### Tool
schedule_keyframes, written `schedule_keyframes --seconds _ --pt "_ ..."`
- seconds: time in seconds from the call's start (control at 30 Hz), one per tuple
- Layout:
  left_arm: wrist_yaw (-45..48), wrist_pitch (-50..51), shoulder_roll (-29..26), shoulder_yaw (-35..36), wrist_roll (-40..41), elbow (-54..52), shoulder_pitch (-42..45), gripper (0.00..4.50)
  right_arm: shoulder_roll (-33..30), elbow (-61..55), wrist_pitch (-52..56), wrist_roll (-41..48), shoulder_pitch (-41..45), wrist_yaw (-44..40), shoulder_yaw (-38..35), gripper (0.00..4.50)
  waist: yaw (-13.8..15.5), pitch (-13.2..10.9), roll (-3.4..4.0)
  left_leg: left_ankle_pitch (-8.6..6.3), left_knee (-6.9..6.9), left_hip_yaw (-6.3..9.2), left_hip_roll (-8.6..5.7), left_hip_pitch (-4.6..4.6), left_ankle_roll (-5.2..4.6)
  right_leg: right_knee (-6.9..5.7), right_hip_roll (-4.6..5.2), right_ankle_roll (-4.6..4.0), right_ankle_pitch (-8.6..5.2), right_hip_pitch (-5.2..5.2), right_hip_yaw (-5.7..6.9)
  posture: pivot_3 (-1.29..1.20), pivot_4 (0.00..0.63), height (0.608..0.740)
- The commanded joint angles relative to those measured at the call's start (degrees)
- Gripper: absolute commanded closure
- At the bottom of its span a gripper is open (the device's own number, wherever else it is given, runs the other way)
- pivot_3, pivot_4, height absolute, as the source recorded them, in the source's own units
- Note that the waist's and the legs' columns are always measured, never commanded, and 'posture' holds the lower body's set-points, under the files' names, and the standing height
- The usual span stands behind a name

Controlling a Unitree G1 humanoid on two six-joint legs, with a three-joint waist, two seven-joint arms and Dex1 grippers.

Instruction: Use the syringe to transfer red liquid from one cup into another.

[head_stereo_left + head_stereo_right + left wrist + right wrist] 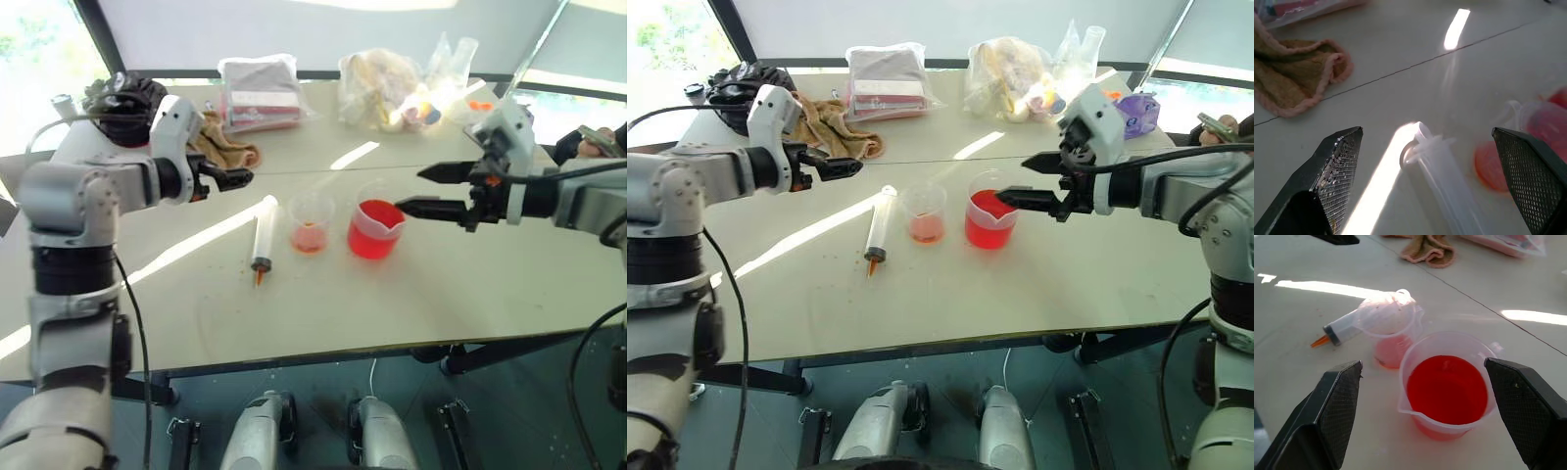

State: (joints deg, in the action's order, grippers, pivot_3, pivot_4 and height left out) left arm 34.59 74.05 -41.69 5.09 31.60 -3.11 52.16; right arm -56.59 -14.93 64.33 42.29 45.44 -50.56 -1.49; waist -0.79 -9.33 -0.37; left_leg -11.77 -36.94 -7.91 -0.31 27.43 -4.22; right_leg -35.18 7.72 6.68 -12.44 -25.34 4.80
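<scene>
From the head camera, the syringe (263,238) lies flat on the pale table (323,304), orange tip toward the table's near edge, just to the left of the small cup (311,221), which holds a shallow layer of red liquid. Right beside that cup, on its other side, stands the wider spouted beaker (375,228), about half full of red liquid (373,241). The left gripper (232,177) hangs in the air above and to the left of the syringe, fingers spread and holding nothing. The right gripper (423,190) hovers just to the right of the beaker, jaws wide apart and empty, one finger above the other. Behind the syringe, toward the far edge of the table, lie a tan cloth (227,145) and several plastic bags (263,92). From the left wrist, the two black fingers (1337,169) stand far apart with the plunger end of the syringe (1436,166) lying on the table between them, untouched; the cloth (1295,73) lies beyond the syringe. From the right wrist, the fingers (1332,406) are spread wide on either side of the beaker (1447,387), clear of its wall; the small cup (1391,335) stands just behind the beaker, and the syringe (1341,330) lies beside that cup, partly hidden behind it.
</scene>
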Motion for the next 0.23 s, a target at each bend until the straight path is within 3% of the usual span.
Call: schedule_keyframes --seconds 0.03,0.13,0.23 --pt "8.04 -2.84 -5.96 -0.81 2.48 -4.54 -1.97 0.10 -2.57 1.44 -5.25 -3.24 2.00 -6.19 3.14 0.31 0.02 0.00 0.01 0.00 0.01 0.00 0.02 0.00 0.00 0.01 0.03 -0.13 -0.07 -0.03 -0.01 0.00 0.150 0.740" --pt "16.55 -7.95 -14.98 -1.41 2.97 -10.29 -8.08 0.10 -3.66 2.98 -9.78 -6.86 2.85 -10.51 6.59 0.31 -0.23 -0.03 0.04 -0.02 0.05 -0.01 0.05 0.02 0.03 0.02 0.07 -0.16 -0.09 -0.08 -0.04 0.00 0.150 0.740" --pt "19.22 -9.43 -18.31 -0.65 3.61 -10.92 -10.50 0.10 -3.69 3.56 -11.20 -7.70 2.89 -12.85 7.06 0.31 -0.02 -0.05 0.06 -0.04 0.04 0.00 0.07 0.02 0.08 0.04 0.07 -0.19 -0.10 -0.17 -0.05 0.00 0.150 0.740"
